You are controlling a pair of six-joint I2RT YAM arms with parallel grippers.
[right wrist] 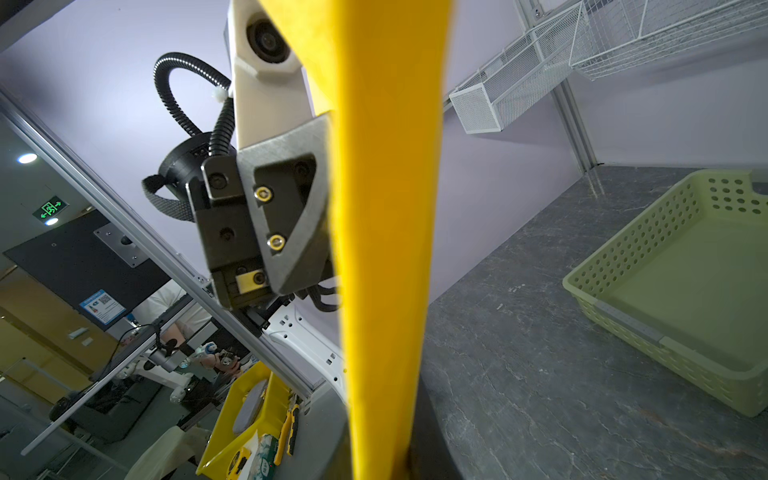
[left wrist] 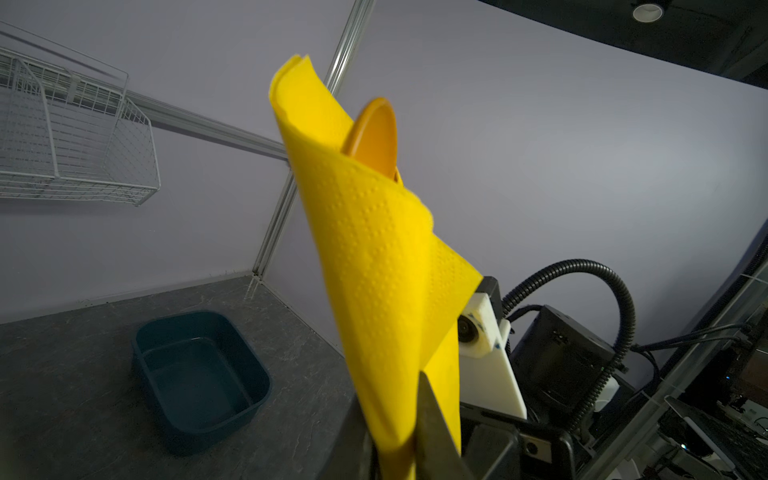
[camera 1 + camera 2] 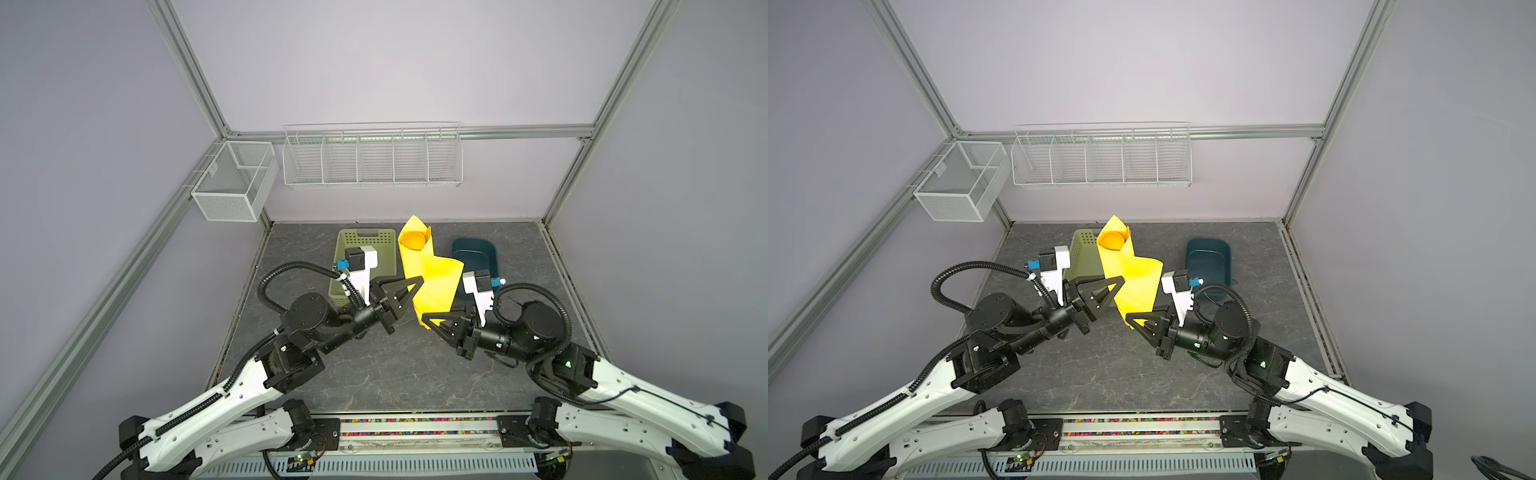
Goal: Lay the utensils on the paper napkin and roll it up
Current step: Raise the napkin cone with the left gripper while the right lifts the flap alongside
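R end effector [image 3: 428, 323] pinches paper napkin [image 3: 436, 282] roll's bottom; L end effector [image 3: 419, 284] around it, grip unclear. Keep roll upright, else spoon [image 3: 411, 240] slips.

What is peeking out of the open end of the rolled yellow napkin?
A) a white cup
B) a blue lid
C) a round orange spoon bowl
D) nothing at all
C: a round orange spoon bowl shows inside the open end of the yellow napkin.

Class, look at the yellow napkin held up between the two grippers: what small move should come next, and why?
Probably the left gripper should wrap the loose flap round. The napkin stands off the table, pinched at its bottom end by the right gripper, spoon showing on top, flap sticking out.
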